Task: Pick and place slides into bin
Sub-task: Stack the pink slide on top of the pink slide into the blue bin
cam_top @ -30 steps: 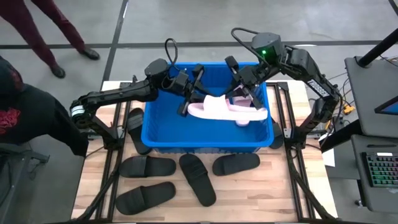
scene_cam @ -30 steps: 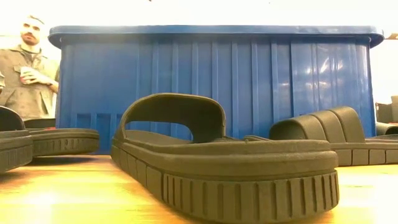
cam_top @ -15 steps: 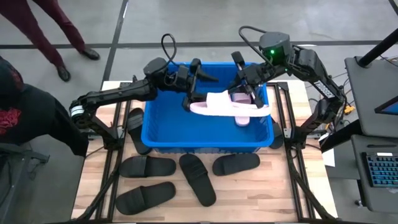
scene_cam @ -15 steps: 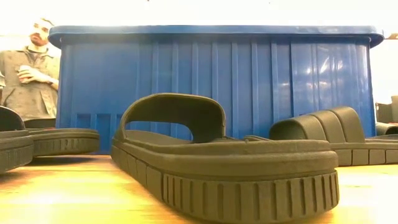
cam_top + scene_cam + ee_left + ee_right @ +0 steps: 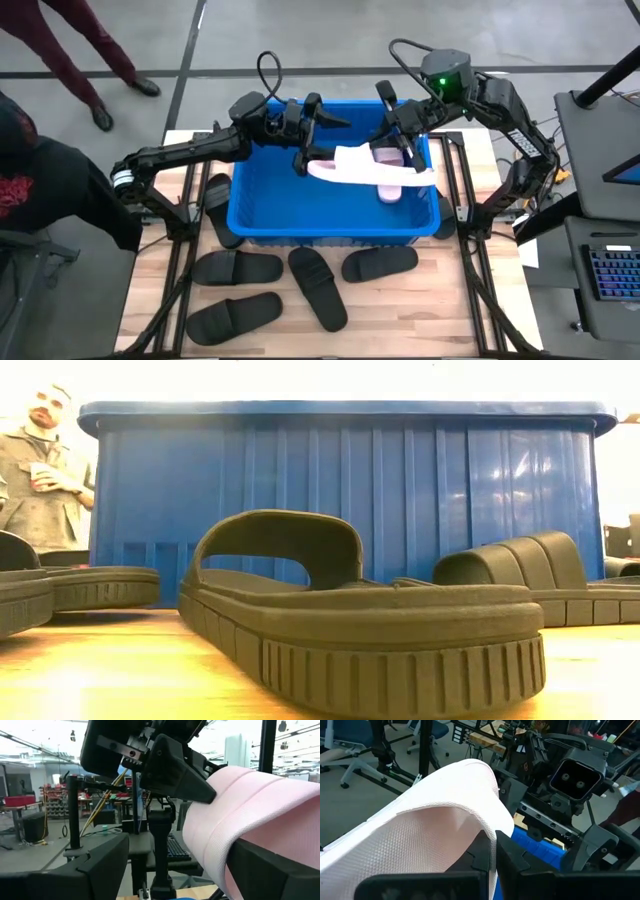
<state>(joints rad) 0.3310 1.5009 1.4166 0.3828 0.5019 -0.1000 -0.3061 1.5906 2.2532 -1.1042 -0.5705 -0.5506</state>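
Note:
A pale pink slide point(image 5: 358, 168) hangs level over the blue bin point(image 5: 262, 200), its length running left to right. My right gripper point(image 5: 400, 150) is shut on it near its middle. My left gripper point(image 5: 313, 145) stands open around the slide's left end point(image 5: 250, 815). Whether a finger touches the slide, I cannot tell. A pink piece point(image 5: 390, 193) shows beneath it inside the bin. Several black slides point(image 5: 317, 288) lie sole-down on the table in front of the bin. My right gripper pinches the pink slide's strap edge point(image 5: 487, 827) between its two fingers. It comes from the table's far right, slanting down. The slide is lifted clear above the bin and lies about level, its left end reaching toward my left gripper.
Another black slide point(image 5: 215, 205) lies left of the bin under my left arm. In the low view black slides point(image 5: 360, 630) stand before the bin's ribbed wall point(image 5: 420, 490). A person point(image 5: 40, 480) stands beyond the table's left; legs point(image 5: 90, 60) show on the floor.
My left gripper has opened and let go of the pink slide's left end, rolling a little at the wrist while staying in place. The slide stays held by my right gripper, which has drawn slightly toward the far edge with it.

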